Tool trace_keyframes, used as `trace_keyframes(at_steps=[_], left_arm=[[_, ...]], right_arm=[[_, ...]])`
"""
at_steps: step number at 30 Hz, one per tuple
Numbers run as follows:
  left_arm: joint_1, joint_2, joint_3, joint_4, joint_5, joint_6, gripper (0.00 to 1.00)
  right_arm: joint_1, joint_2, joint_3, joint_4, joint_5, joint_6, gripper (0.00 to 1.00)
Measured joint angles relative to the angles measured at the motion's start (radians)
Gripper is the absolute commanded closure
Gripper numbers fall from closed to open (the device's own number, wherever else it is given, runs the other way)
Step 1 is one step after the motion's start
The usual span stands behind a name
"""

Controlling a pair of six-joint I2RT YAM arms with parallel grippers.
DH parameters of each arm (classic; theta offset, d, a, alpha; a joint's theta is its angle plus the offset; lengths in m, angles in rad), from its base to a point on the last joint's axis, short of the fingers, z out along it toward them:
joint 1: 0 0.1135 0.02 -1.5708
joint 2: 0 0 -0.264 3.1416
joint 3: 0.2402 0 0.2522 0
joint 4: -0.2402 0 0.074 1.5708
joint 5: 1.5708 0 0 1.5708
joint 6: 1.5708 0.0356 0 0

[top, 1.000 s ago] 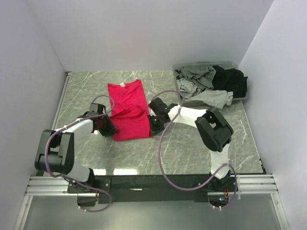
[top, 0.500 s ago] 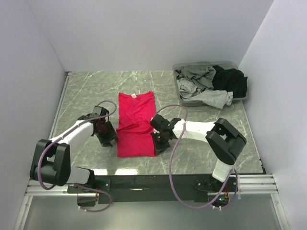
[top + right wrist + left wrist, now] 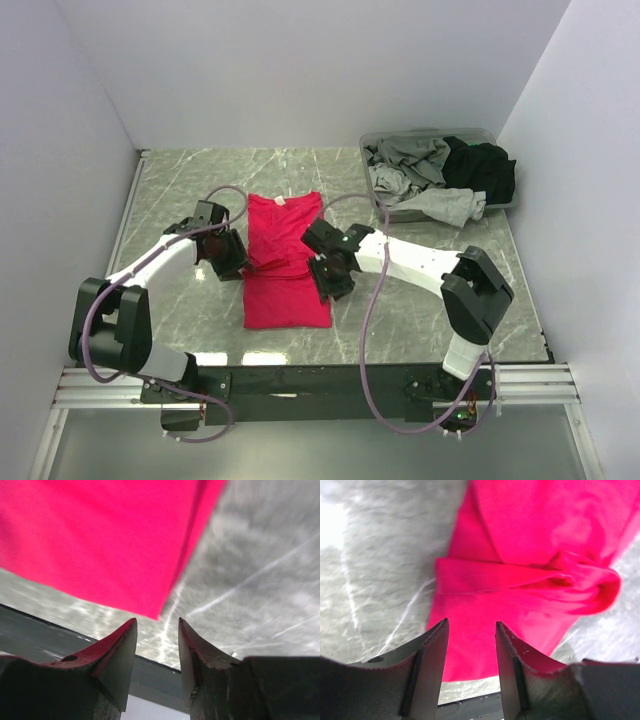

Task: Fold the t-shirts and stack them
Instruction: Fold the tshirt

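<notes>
A bright pinkish-red t-shirt (image 3: 288, 295) lies flat and lengthwise in the middle of the table, with a crosswise fold of cloth (image 3: 530, 577) about halfway along. My left gripper (image 3: 234, 264) is at its left edge, open and empty, above the cloth (image 3: 535, 525). At the shirt's right edge my right gripper (image 3: 333, 282) is open too, with only the table between its fingers and the shirt's corner (image 3: 100, 540) just ahead. More t-shirts, grey (image 3: 410, 160) and black (image 3: 485, 168), are heaped in the tub.
A grey plastic tub (image 3: 400, 212) stands at the back right, with cloth hanging over its front rim. White walls close in the marble table (image 3: 420, 300) on three sides. A dark rail (image 3: 300, 380) runs along the near edge.
The shirt, already long and flat, was drawn toward the near edge. Both grippers have let go of it; the right one went from shut to open. Both have moved upward.
</notes>
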Motion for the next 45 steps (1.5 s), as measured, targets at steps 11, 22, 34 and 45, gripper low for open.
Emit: trace_keyframes(at_steps=[11,22,34,45], left_arm=[[-0.019,-0.058,-0.045,0.053,0.114,0.087,0.54],[-0.05,-0.074,-0.145,0.113,0.249,0.135,0.57],[-0.065,0.074,-0.159,0.105,0.264,0.163,0.59],[-0.071,0.078,-0.156,0.097,0.266,0.176,0.59]], right_arm=[[-0.001,0.185,0.18,0.014,-0.052,-0.058,0.58],[-0.009,0.272,0.244,0.067,-0.08,-0.022,0.58],[-0.063,0.36,0.326,0.102,-0.06,0.013,0.58],[-0.142,0.382,0.396,0.122,0.003,0.096,0.58]])
